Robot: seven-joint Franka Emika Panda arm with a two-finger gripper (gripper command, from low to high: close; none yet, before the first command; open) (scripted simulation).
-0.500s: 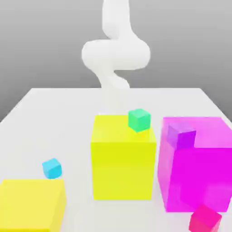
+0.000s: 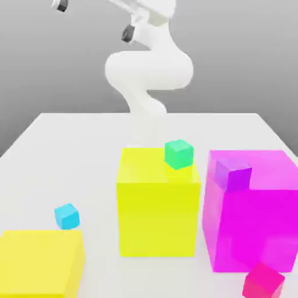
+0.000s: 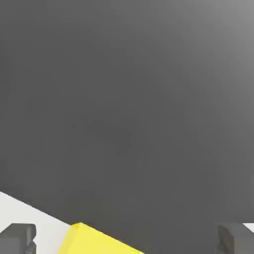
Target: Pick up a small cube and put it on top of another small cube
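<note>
The small cyan cube (image 2: 67, 216) rests on the white table (image 2: 75, 151) near the front, at the exterior view's left, beside a low yellow block (image 2: 41, 262). My arm (image 2: 148, 70) rises at the back of the table, and its upper part reaches toward the exterior view's upper left, high above all the cubes. In the hand view my gripper (image 3: 126, 240) is open with nothing between its dark fingertips (image 3: 17, 237), and a corner of a yellow block (image 3: 94, 240) lies far below it.
A small green cube (image 2: 178, 154) sits on a tall yellow block (image 2: 157, 204) at the centre. A big magenta block (image 2: 250, 209) with a small purple cube (image 2: 233, 173) at its top stands at the exterior view's right. A pink-red cube (image 2: 263, 281) lies in front of it.
The arm's upper part with dark fittings has swung into sight at the top of the exterior view. None of the cubes or blocks has moved.
</note>
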